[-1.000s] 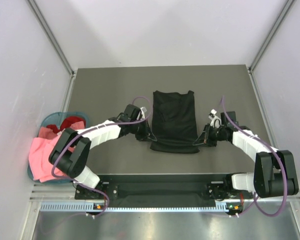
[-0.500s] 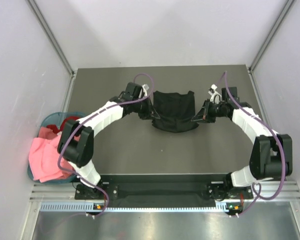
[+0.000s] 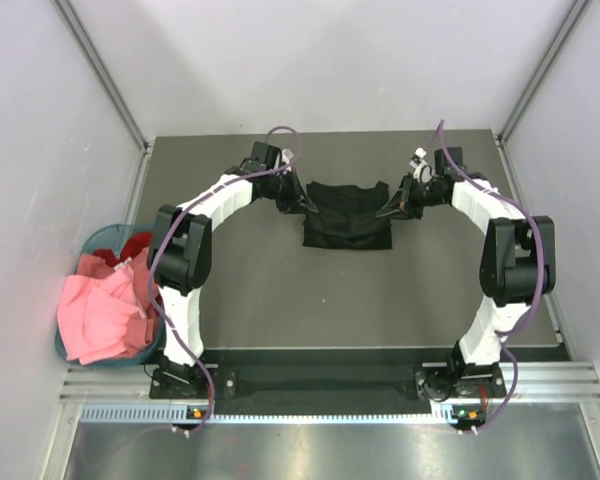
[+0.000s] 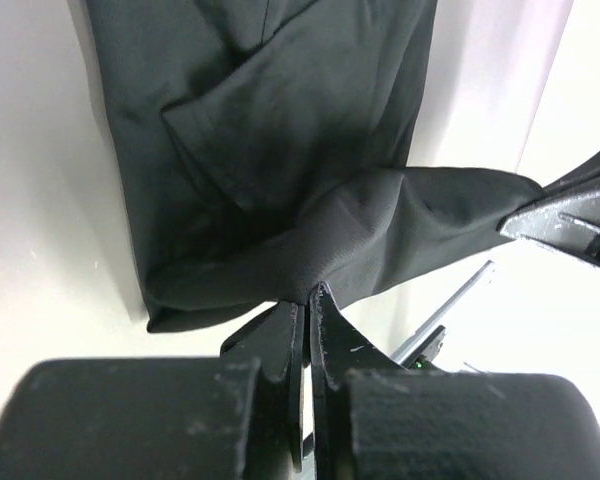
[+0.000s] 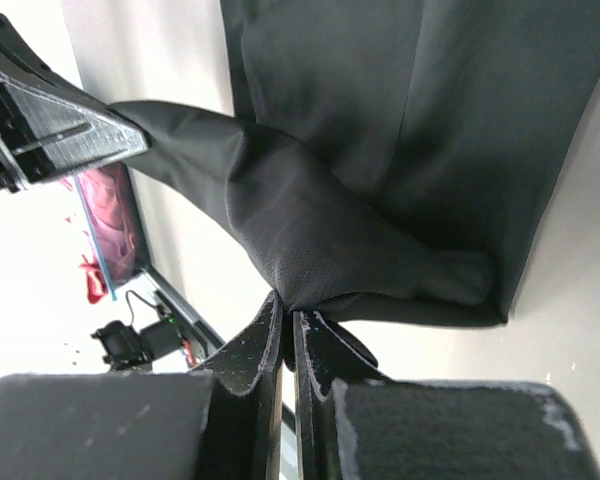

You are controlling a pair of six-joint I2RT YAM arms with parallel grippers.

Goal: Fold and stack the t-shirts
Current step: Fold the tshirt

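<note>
Hem of black t-shirt (image 3: pixel 347 218) pinched by left gripper (image 3: pixel 299 202) and right gripper (image 3: pixel 388 209); lay it level at far collar.

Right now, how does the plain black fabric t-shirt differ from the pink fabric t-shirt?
The black t-shirt lies folded on the grey table; the pink t-shirt is bunched in the round teal basket. The left gripper and right gripper pinch the black t-shirt; nothing holds the pink t-shirt. Both are soft fabric.

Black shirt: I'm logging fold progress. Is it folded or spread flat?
Folded over: the black shirt lies doubled, and the left gripper and right gripper each pinch a corner of its upper layer.
</note>
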